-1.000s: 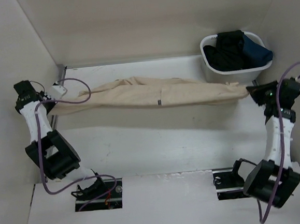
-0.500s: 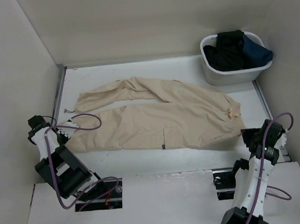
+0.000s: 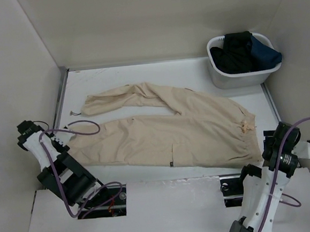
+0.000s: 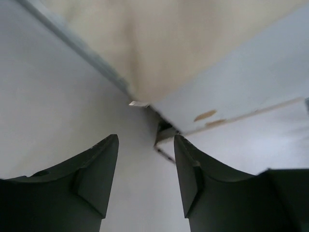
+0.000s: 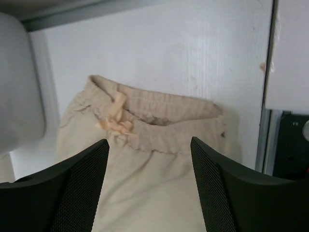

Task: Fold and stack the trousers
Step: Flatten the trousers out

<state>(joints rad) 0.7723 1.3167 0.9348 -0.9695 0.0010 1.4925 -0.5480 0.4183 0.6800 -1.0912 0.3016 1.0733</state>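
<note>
Top external view has the trousers (image 3: 167,136) spread flat across the table (image 3: 141,77), lying lengthwise from 3 o'clock to 9 o'clock. The gathered waistband (image 3: 248,135) sits at about 4 o'clock, just in front of the right arm. The two legs fan apart toward the left, the far leg (image 3: 116,100) reaching to 10 o'clock and the near leg (image 3: 109,144) to 8 o'clock. That layout looks deliberate: each end of the garment lies near one arm, so either can reach a hem or the waist without crossing over. The legs are not yet laid on each other, so folding has hardly begun; closing that fan looks like the first fold. The left gripper (image 4: 145,159) is released, with its fingers apart, nothing between them, and the enclosure wall, table edge and trouser cloth ahead of it at 9 o'clock. The right gripper (image 5: 149,145) is likewise released and hangs above the waistband with its pale drawstring (image 5: 116,121) in plain sight between the jaws, no cloth pinched. At 2 o'clock a white tub (image 3: 233,80) holds dark garments (image 3: 244,50), close beside the trousers but out of the way of a fold.
</note>
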